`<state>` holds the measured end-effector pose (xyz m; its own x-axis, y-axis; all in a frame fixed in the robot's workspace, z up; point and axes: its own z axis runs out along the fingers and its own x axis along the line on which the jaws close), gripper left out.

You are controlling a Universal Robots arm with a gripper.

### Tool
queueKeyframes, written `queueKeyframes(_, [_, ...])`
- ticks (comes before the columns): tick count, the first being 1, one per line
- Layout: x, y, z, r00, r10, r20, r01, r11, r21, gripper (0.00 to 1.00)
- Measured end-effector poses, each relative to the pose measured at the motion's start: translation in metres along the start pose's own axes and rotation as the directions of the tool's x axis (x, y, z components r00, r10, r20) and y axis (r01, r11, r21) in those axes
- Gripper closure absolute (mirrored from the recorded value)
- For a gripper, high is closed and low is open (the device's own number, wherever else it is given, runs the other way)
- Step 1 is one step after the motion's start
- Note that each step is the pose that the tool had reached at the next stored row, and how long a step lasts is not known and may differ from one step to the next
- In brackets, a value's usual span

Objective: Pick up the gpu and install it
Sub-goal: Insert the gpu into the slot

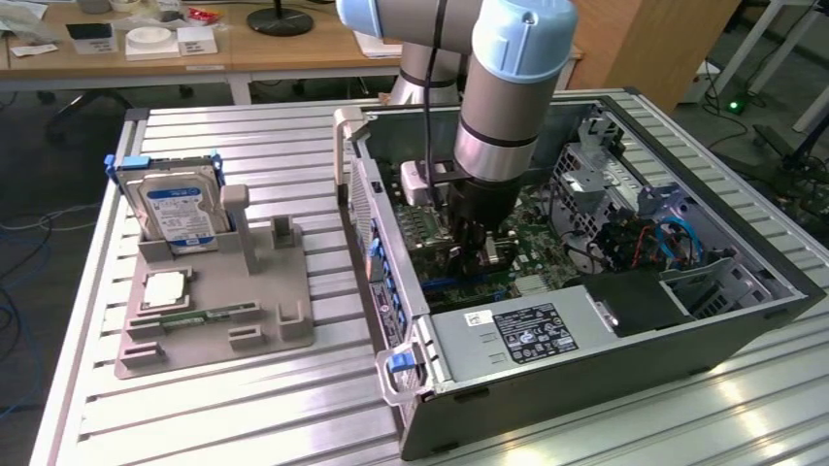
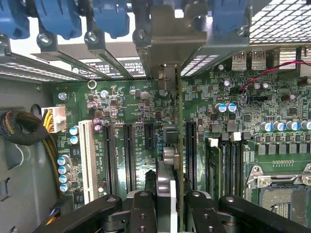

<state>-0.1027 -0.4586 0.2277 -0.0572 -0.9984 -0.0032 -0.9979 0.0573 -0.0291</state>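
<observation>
A silver hard drive (image 1: 179,212) with a blue-white label stands upright in a grey holder (image 1: 214,301) on the metal counter (image 1: 194,408). A narrow green memory stick (image 1: 205,316) stands on its long edge in the same holder. Beside it stands the open computer case (image 1: 725,330), with its green motherboard (image 2: 121,104) and white slot (image 2: 87,160).

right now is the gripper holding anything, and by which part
Yes. The gripper holds the gpu by its upper edge, the card edge-on between the fingers, standing over the motherboard slots inside the computer case.
</observation>
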Motion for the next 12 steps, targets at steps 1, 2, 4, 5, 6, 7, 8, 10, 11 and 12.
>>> queueKeyframes(1, [0.0000,0.0000,0.0000,1.0000,0.000,0.0000,0.000,1.0000,0.0000,0.72])
queueKeyframes(2, [0.0000,0.0000,0.0000,1.0000,0.000,0.0000,0.000,1.0000,0.0000,0.72])
queueKeyframes(4, [0.0000,0.0000,0.0000,1.0000,0.000,0.0000,0.000,1.0000,0.0000,0.72])
queueKeyframes(5, [0.0000,0.0000,0.0000,1.0000,0.000,0.0000,0.000,1.0000,0.0000,0.72])
queueKeyframes(6, [-0.0001,0.0000,0.0000,1.0000,0.000,0.0000,0.000,1.0000,0.0000,0.72])
queueKeyframes(7, [0.0000,0.0000,0.0000,1.0000,0.000,0.0000,0.000,1.0000,0.0000,0.72])
queueKeyframes(8, [0.0000,0.0000,0.0000,1.0000,0.000,0.0000,0.000,1.0000,-0.0001,0.72])
queueKeyframes(10, [0.0000,0.0000,0.0000,1.0000,-0.002,0.0000,0.002,1.0000,0.0000,0.72])
queueKeyframes(11, [0.0000,-0.0001,0.0000,1.0000,-0.004,0.0001,0.004,1.0000,0.0000,0.72])
queueKeyframes(12, [-0.0001,-0.0002,0.0000,1.0000,-0.005,0.0002,0.005,1.0000,0.0000,0.72])
